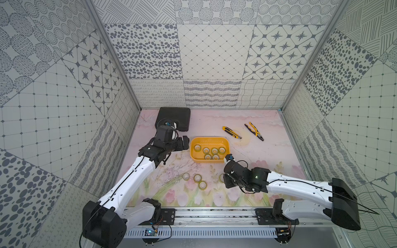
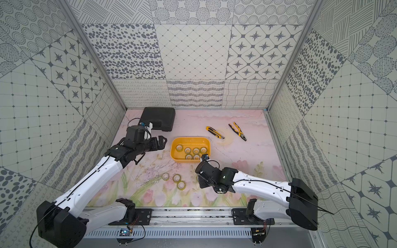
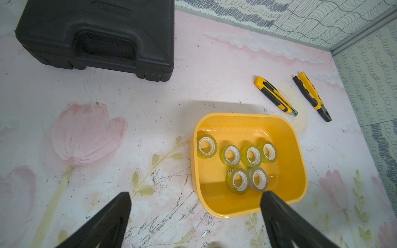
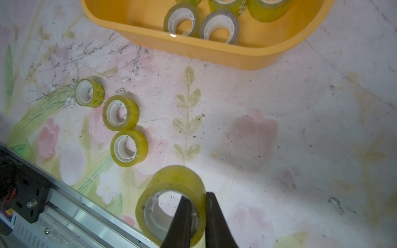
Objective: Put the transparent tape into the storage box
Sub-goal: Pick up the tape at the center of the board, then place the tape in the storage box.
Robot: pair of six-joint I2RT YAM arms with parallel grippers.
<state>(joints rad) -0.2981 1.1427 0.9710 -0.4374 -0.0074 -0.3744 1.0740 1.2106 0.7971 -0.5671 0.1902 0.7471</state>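
Sitting in storage box (image 3: 247,209) were six rolls (image 3: 243,160); three loose rolls (image 1: 194,177) lay at 7 o'clock; right fingers (image 4: 214,223) clamped fourth roll (image 4: 174,178), left fingers (image 3: 111,219) apart.

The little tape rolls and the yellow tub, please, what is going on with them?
The right arm has its jaws shut on the wall of one tape roll, low near the front edge of the table. Six rolls already lie in the yellow storage box, and three more wait on the table. The left arm is beside the box with its jaws open and empty.
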